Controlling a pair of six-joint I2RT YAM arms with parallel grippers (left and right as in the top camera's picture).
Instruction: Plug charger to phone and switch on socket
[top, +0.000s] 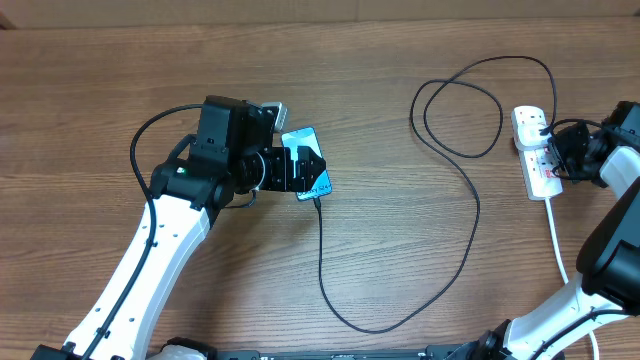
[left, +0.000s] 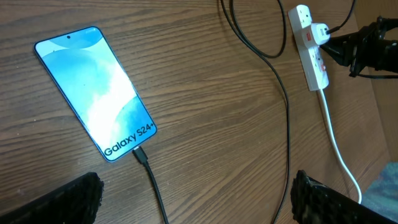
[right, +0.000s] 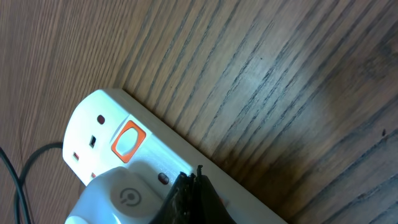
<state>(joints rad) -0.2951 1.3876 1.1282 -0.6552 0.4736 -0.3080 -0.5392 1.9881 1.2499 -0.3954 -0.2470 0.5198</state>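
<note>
Left hand (top: 303, 168) hovers over the phone (left: 93, 90) with its jaws spread wide, nothing between them. The phone lies flat on the wooden surface (top: 400, 80), screen up and glowing blue, "Galaxy S24+" printed near its lower end. The charger (top: 322, 260) is in: its small black connector (left: 140, 154) sits in that same end, and the thin black cable runs off across the surface, loops round and heads up toward the socket (left: 309, 46) on the far right. The socket lies along the surface with a white plug (right: 118, 196) seated in it and a thick white cord (left: 339, 155) trailing from its near end. The right hand (right: 193, 193) is closed tight, holding nothing, its tip down at the strip just beside that white plug. From my wrist view I can't say for sure whether it's pressing on the socket or only next to it. An orange-red switch (right: 127, 140) shows on the free outlet beyond the plug.
</note>
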